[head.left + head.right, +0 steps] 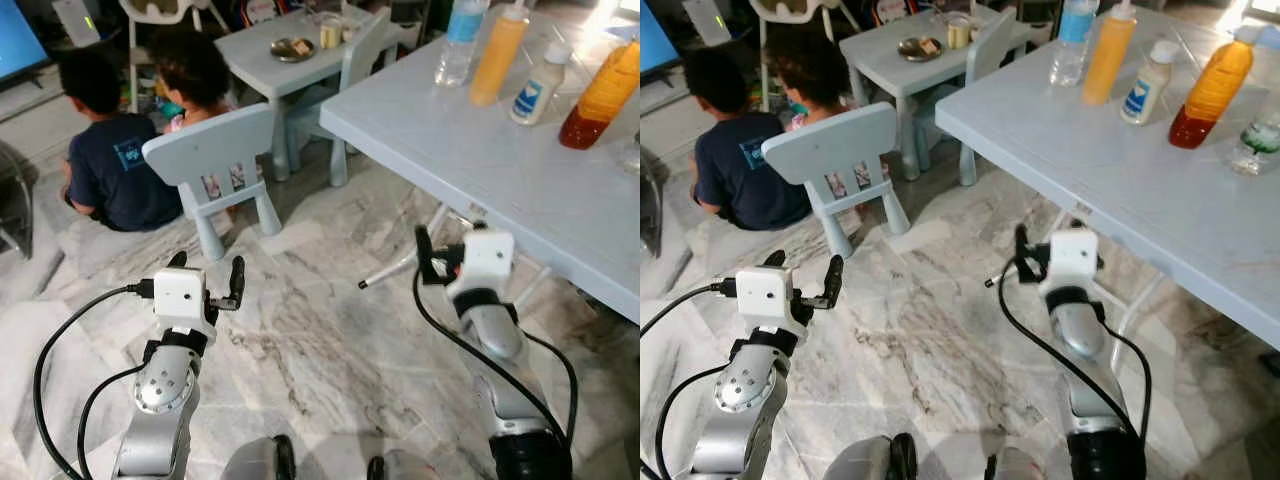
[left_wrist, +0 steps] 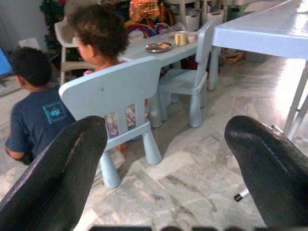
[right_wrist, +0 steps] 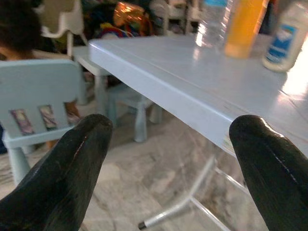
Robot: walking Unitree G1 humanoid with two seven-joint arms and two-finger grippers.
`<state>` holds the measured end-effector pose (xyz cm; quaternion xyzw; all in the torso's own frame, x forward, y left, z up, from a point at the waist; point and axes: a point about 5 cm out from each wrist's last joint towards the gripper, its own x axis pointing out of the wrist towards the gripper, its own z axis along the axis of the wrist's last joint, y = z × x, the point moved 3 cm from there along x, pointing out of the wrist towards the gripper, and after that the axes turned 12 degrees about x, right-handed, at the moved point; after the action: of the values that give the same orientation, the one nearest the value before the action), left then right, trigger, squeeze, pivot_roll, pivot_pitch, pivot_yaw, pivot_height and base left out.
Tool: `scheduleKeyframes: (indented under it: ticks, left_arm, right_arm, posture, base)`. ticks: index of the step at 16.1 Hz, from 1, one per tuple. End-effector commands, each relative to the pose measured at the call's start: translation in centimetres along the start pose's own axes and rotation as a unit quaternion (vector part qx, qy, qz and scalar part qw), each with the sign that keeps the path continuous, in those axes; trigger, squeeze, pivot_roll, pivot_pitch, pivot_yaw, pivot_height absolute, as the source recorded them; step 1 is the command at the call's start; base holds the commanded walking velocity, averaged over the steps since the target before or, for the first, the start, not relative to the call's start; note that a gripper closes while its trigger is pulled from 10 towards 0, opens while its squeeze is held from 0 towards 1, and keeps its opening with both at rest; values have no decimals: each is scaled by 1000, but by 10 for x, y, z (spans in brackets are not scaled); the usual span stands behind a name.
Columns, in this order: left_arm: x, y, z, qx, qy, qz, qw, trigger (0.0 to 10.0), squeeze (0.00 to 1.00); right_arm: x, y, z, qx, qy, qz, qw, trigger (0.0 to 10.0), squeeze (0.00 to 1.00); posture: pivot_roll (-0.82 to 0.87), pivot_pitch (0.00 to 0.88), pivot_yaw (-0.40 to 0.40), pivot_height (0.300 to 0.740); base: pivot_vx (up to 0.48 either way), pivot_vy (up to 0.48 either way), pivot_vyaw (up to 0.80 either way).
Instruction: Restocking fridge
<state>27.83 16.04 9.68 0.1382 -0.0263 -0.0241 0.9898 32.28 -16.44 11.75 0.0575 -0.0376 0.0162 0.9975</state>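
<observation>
A pale blue table (image 1: pixel 520 170) stands ahead on my right. On it are a clear water bottle (image 1: pixel 460 40), an orange squeeze bottle (image 1: pixel 497 55), a small white bottle (image 1: pixel 540 85) and an amber bottle (image 1: pixel 605 90). Another clear bottle (image 1: pixel 1258 142) stands at the table's right end. My right gripper (image 1: pixel 445 260) is open and empty, held low just before the table's near edge (image 3: pixel 192 103). My left gripper (image 1: pixel 208 272) is also open and empty, over the marble floor and pointing toward a small chair (image 2: pixel 115 96).
Two children (image 1: pixel 120 150) sit, one on the floor and one on the small pale blue chair (image 1: pixel 215 150). Beyond them a low children's table (image 1: pixel 280 55) carries a plate and a cup, with a second small chair (image 1: pixel 345 75) beside it. The big table's metal legs (image 1: pixel 405 268) reach the floor near my right gripper.
</observation>
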Motion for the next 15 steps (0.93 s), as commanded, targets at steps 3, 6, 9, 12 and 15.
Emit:
scheduleKeyframes:
  ticks: [3, 6, 9, 12, 15]
  left_arm:
    - [-8, 6, -5, 4, 8, 12, 1000, 10000, 0]
    - [-9, 8, -6, 4, 12, 23, 1000, 10000, 0]
    - [-4, 11, 0, -4, -3, 23, 1000, 10000, 0]
    - [-2, 12, 1, -6, -6, 22, 1000, 10000, 0]
    - [-2, 10, 3, -12, -13, 14, 1000, 10000, 0]
  right_arm:
    - [-4, 4, -5, -6, 3, 16, 1000, 10000, 0]
    - [-5, 1, -4, -12, 1, 19, 1000, 10000, 0]
    - [-4, 2, -5, -6, 6, 19, 1000, 10000, 0]
    - [-3, 4, -5, -3, 7, 22, 1000, 10000, 0]
    - [-4, 3, -6, -3, 7, 20, 1000, 10000, 0]
  posture:
    - [-29, 68, 40, 740]
    - [-31, 68, 34, 740]
    - [-33, 66, 33, 740]
    - [-36, 66, 36, 740]
    - [-36, 67, 37, 740]
  base:
    - [0, 0, 0]
    - [0, 0, 0]
    - [0, 0, 0]
    - [0, 0, -244]
    - [202, 0, -800]
